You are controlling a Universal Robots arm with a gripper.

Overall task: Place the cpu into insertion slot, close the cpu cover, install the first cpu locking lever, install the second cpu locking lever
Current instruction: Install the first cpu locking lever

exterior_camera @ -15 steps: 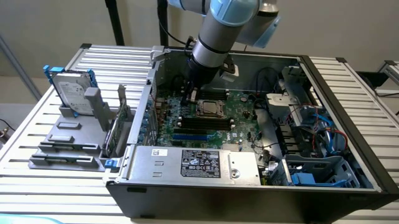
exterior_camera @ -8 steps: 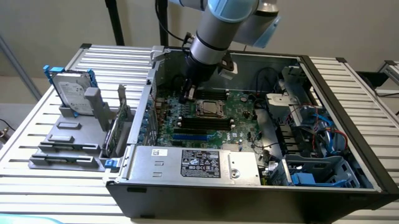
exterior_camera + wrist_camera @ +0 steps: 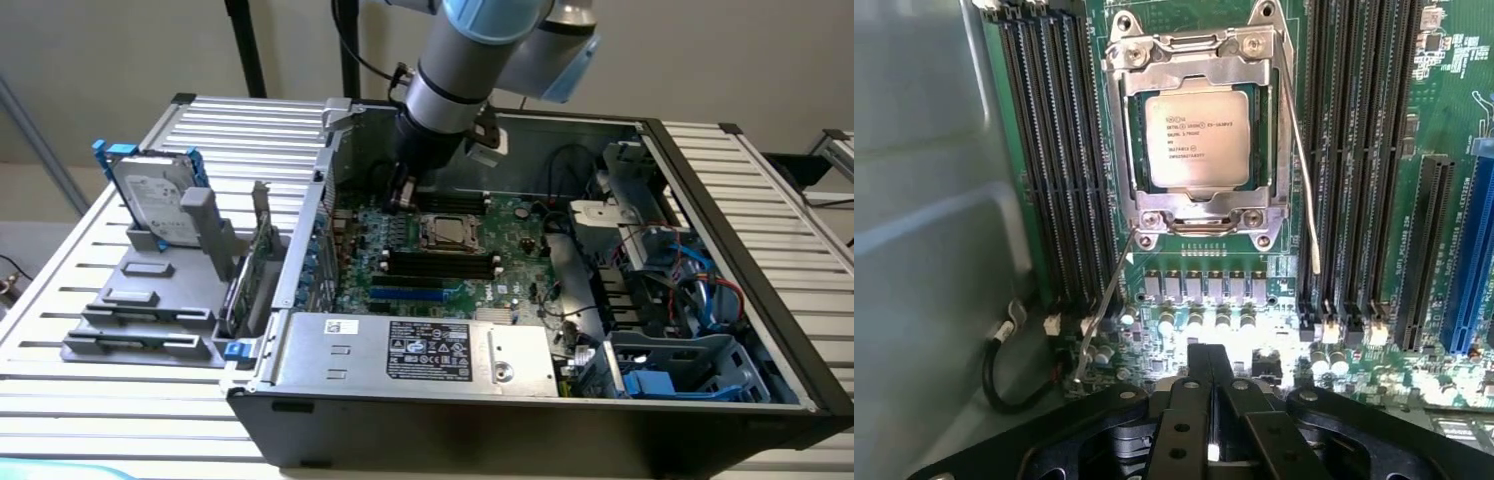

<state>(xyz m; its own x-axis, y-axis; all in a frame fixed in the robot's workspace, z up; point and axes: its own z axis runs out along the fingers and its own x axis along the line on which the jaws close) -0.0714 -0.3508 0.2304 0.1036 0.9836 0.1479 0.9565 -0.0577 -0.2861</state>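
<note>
The cpu lies silver face up in the insertion slot on the green board. The cpu cover, a silvery frame, lies flat over it and the chip shows through its window. One thin locking lever runs along one side of the socket and ends free over the memory slots. The other locking lever slants away from a socket corner towards the case wall. My gripper is shut with nothing in it, hovering over the row of capacitors beside the socket. In the exterior view the gripper hangs just off the socket's left.
Long black memory slots flank the socket on both sides. The grey case wall stands close by, with a black cable near it. A grey labelled power supply fills the case front. A hard drive stands outside on a stand.
</note>
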